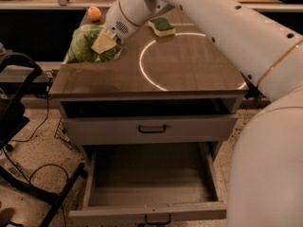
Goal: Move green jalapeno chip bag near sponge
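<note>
The green jalapeno chip bag (85, 45) lies crumpled at the left edge of the wooden cabinet top (189, 74). My gripper (106, 41) is down on the bag's right side and touches it, at the end of the white arm reaching in from the right. The sponge (162, 26), dark green on top and yellow underneath, lies at the back of the top, to the right of the bag and apart from it, just outside a bright ring of light (147, 74).
An orange (94, 13) sits at the back left corner behind the bag. The cabinet's bottom drawer (151, 183) is pulled out and the upper drawer (151, 126) is slightly ajar. A black stand with cables (19, 126) is on the floor at the left.
</note>
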Controlling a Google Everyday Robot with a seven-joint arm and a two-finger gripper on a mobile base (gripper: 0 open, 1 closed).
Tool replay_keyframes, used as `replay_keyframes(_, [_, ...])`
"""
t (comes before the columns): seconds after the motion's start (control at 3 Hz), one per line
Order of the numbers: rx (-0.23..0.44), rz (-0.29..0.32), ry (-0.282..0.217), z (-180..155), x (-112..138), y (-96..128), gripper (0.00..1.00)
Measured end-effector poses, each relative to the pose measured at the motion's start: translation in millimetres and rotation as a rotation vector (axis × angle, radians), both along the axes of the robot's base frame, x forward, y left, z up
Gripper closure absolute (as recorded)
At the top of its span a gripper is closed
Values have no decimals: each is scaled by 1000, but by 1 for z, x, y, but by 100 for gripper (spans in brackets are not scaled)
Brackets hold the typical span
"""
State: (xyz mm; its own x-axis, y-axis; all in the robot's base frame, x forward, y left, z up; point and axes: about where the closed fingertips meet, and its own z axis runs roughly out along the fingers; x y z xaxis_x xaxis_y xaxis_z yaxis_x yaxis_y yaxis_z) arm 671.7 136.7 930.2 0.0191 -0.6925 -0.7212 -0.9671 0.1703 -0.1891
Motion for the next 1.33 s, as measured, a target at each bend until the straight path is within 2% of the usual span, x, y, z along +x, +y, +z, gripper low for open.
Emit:
replay_keyframes(0.33, [0,0,0,0,0,0,100])
replay_keyframes(0.67, [-43,-131,-92,54,40,-27,100])
replay_keyframes(1.0, [-69,-299,-158,101,79,-67,100])
replay_keyframes(1.33, [-82,-492,-195,129,107,-121,100])
